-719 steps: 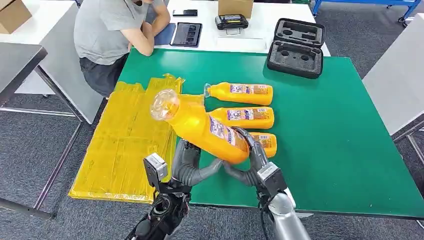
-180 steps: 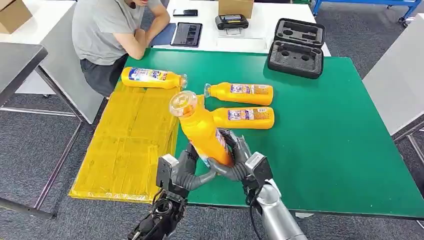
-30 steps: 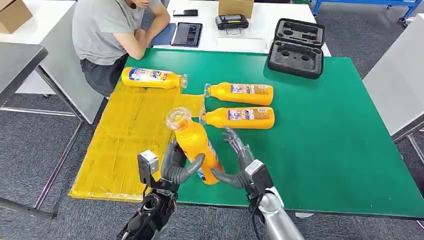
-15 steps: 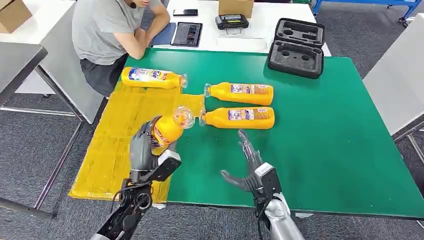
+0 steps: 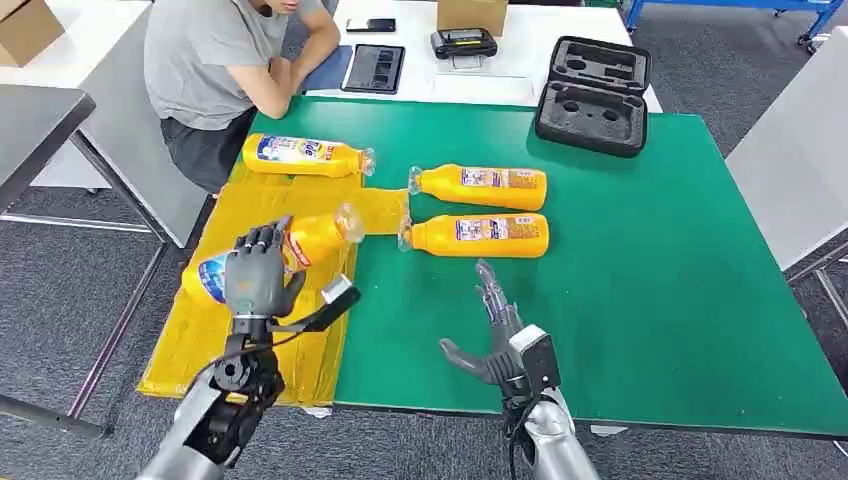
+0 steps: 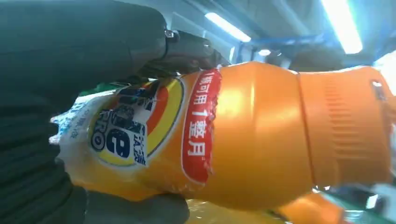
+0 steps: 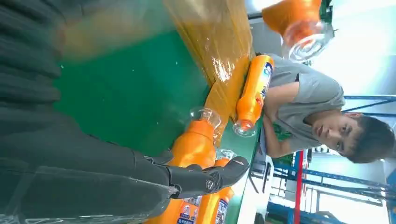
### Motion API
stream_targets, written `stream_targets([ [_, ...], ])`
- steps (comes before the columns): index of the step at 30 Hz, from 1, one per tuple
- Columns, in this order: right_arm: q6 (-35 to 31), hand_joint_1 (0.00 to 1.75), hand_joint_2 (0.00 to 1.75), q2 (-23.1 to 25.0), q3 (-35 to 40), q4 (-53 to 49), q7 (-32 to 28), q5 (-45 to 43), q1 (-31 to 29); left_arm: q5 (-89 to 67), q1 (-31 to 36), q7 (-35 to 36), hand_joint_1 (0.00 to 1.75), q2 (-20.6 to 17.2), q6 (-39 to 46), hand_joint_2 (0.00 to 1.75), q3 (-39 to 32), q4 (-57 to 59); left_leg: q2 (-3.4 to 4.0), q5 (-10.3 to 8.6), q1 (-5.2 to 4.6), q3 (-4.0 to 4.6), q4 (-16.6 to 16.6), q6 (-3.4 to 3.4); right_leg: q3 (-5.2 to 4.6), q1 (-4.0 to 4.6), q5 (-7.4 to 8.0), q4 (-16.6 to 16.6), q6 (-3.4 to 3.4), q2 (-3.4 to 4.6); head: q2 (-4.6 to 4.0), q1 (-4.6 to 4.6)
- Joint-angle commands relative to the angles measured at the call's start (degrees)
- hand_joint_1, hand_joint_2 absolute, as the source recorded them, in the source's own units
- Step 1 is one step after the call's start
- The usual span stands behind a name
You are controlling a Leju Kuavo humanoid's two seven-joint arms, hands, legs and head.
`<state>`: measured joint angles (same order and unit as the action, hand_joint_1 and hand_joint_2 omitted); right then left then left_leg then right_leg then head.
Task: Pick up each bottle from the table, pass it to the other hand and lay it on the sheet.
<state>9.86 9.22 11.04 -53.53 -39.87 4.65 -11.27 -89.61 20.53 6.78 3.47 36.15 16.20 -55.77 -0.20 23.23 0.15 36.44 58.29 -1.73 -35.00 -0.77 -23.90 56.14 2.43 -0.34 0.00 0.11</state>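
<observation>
The left hand (image 5: 256,272) is gripping an orange bottle (image 5: 290,248) on its side over the yellow sheet (image 5: 215,330), while the right hand (image 5: 497,335) is hovering spread and empty above the green desk (image 5: 640,300), 2 bottles (image 5: 478,235) lying just beyond its fingertips.

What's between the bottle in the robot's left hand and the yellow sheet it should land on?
Nothing visible. The left hand holds the bottle right over the yellow sheet, and the stretch below it looks bare. The bottle already laid down lies at the sheet's far edge, out of the way.
</observation>
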Motion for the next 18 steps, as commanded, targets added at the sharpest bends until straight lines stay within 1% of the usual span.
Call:
stream_targets([
  [1, 0.0, 0.00, 1.75, -0.2, -2.0, 2.8, -0.1, -0.4, -0.9, 2.6, 12.8, -14.0, 1.75, -0.5, -6.9, 1.75, 9.8, 23.7, -0.19, 0.10, 0.03, -0.44, -0.1, 0.09, 0.51, 0.03, -0.16, -0.1, -0.11, -0.19, 0.00, 0.02],
  [2, 0.0, 0.00, 1.75, -0.2, -2.0, 2.8, -0.1, -0.4, -0.9, 2.6, 12.8, -14.0, 1.75, -0.5, -6.9, 1.75, 9.8, 23.7, -0.07, 0.02, -0.02, -0.20, -0.1, 0.04, 0.24, -0.02, -0.05, 0.0, -0.04, -0.07, 0.00, 0.00],
  [3, 0.0, 0.00, 1.75, -0.2, -2.0, 2.8, -0.1, -0.4, -0.9, 2.6, 12.8, -14.0, 1.75, -0.5, -6.9, 1.75, 9.8, 23.7, -0.03, 0.08, -0.01, -0.34, -0.1, 0.06, 0.37, -0.01, -0.09, -0.1, -0.07, -0.02, 0.00, 0.02],
  [5, 0.0, 0.00, 1.75, -0.2, -2.0, 2.8, -0.1, -0.4, -0.9, 2.6, 12.8, -14.0, 1.75, -0.5, -6.9, 1.75, 9.8, 23.7, -0.01, 0.05, -0.03, -0.22, -0.1, 0.06, 0.22, -0.02, -0.05, -0.1, -0.04, 0.02, 0.00, 0.00],
  [6, 0.0, 0.00, 1.75, -0.2, -2.0, 2.8, -0.1, -0.4, -0.9, 2.6, 12.8, -14.0, 1.75, -0.5, -6.9, 1.75, 9.8, 23.7, 0.00, 0.17, 0.01, -0.53, -0.1, 0.12, 0.54, 0.01, -0.16, -0.1, -0.12, 0.04, 0.00, 0.02],
  [7, 0.0, 0.00, 1.75, -0.2, -1.9, 3.0, -0.1, -0.4, -1.0, 3.8, 12.7, -16.5, 1.75, -0.1, -7.4, 1.75, 9.4, 24.9, -0.05, 0.07, 0.00, -0.24, 0.0, 0.08, 0.26, 0.01, -0.08, 0.0, -0.07, 0.00, 0.00, 0.00],
  [8, 0.0, 0.00, 1.75, -0.2, -1.9, 3.0, -0.1, -0.4, -1.0, 4.3, 12.7, -17.5, 1.75, 0.2, -8.1, 1.75, 9.2, 25.6, -0.04, 0.16, 0.01, -0.40, 0.0, 0.12, 0.40, 0.02, -0.16, 0.0, -0.11, 0.02, 0.00, 0.02],
  [11, 0.1, 0.00, 1.75, -0.2, -1.5, 3.6, -0.1, -0.1, -1.2, 3.8, 12.1, -19.6, 1.75, 0.6, -9.0, 1.75, 10.0, 27.3, -0.01, 0.06, -0.03, -0.26, -0.1, 0.07, 0.24, -0.01, -0.06, 0.0, -0.06, 0.04, 0.00, 0.00],
  [12, 0.1, 0.00, 1.75, -0.2, -1.5, 3.6, -0.1, -0.1, -1.2, 3.8, 12.1, -19.6, 1.75, 0.6, -9.0, 1.75, 10.0, 27.3, 0.02, 0.04, -0.01, -0.15, 0.0, 0.06, 0.14, 0.01, -0.02, -0.1, -0.04, 0.07, 0.00, 0.00],
  [13, 0.1, 0.00, 1.75, 0.0, -1.3, 4.1, -0.1, -0.1, -1.7, 2.9, 12.0, -18.8, 1.75, 0.7, -9.0, 1.75, 10.4, 28.0, 0.00, 0.12, 0.00, -0.34, 0.0, 0.09, 0.33, 0.02, -0.11, 0.0, -0.08, 0.05, 0.00, 0.00],
  [15, 0.2, 0.00, 1.75, 0.1, -1.2, 4.2, -0.1, -0.2, -1.9, 2.8, 12.5, -18.4, 1.75, 0.8, -9.8, 1.75, 10.2, 28.8, 0.04, 0.03, 0.00, -0.10, 0.0, 0.05, 0.07, 0.01, -0.01, 0.0, -0.03, 0.09, 0.00, 0.00],
  [16, 0.2, 0.00, 1.75, 0.1, -1.2, 4.2, -0.1, -0.2, -2.0, 2.6, 12.8, -18.2, 1.75, 0.8, -10.1, 1.75, 10.2, 29.0, 0.06, 0.18, 0.04, -0.48, 0.0, 0.11, 0.45, 0.05, -0.14, -0.1, -0.11, 0.12, 0.00, 0.02],
  [17, 0.2, 0.00, 1.75, 0.1, -1.2, 4.2, -0.1, -0.2, -2.0, 2.6, 12.8, -18.2, 1.75, 0.8, -10.1, 1.75, 10.2, 29.0, 0.05, 0.07, 0.01, -0.17, 0.0, 0.06, 0.14, 0.02, -0.05, 0.0, -0.05, 0.11, 0.00, 0.02],
  [18, 0.2, 0.00, 1.75, 0.1, -1.2, 4.2, -0.1, -0.2, -2.0, 2.6, 12.8, -18.2, 1.75, 0.8, -10.1, 1.75, 10.2, 29.0, 0.06, 0.14, 0.04, -0.31, 0.0, 0.09, 0.30, 0.04, -0.10, 0.0, -0.09, 0.12, 0.00, 0.02],
])
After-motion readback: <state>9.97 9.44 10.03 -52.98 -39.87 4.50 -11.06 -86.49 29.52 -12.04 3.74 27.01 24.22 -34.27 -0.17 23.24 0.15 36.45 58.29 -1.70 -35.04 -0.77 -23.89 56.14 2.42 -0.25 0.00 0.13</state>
